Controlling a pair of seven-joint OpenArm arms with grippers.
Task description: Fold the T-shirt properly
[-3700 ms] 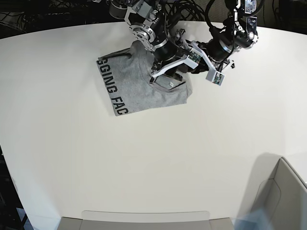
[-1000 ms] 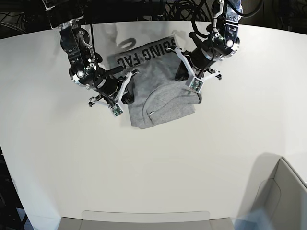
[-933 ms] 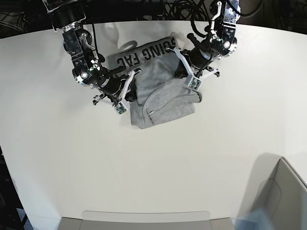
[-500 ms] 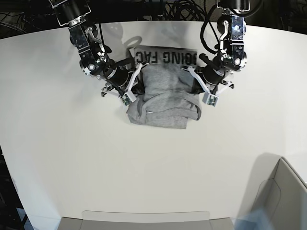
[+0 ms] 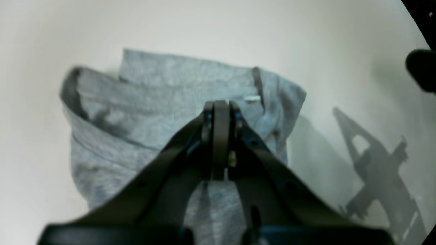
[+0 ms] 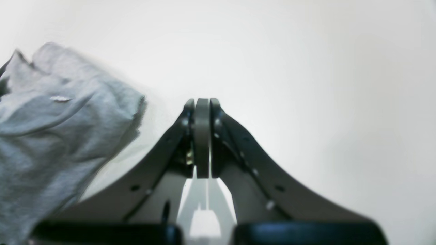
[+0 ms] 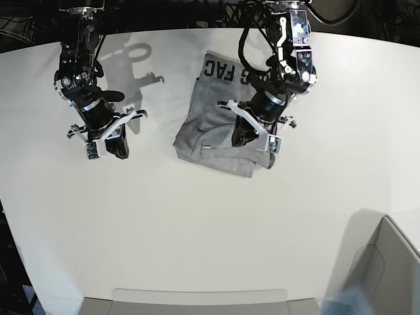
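Right end effector (image 7: 117,148) now well clear of T-shirt (image 7: 213,131), left one (image 7: 244,136) over it.

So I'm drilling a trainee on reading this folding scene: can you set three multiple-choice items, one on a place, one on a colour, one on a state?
1. Where is the right gripper?
A. Over bare white table, apart from the shirt
B. Pressed on the shirt
C. Under the shirt

2. What colour is the block lettering on the heather-grey cotton T-shirt?
A. Red
B. Black
C. White

3. How does the left gripper stand?
A. Wide open beside the shirt
B. Out of every view
C. Shut, over the shirt

Answers:
1 A: the base view shows it well off to the side of the shirt, and its wrist view shows only table under the tips.
2 B: black letters run along the shirt's far edge in the base view.
3 C: its wrist view shows the jaws together, with grey cloth behind them.
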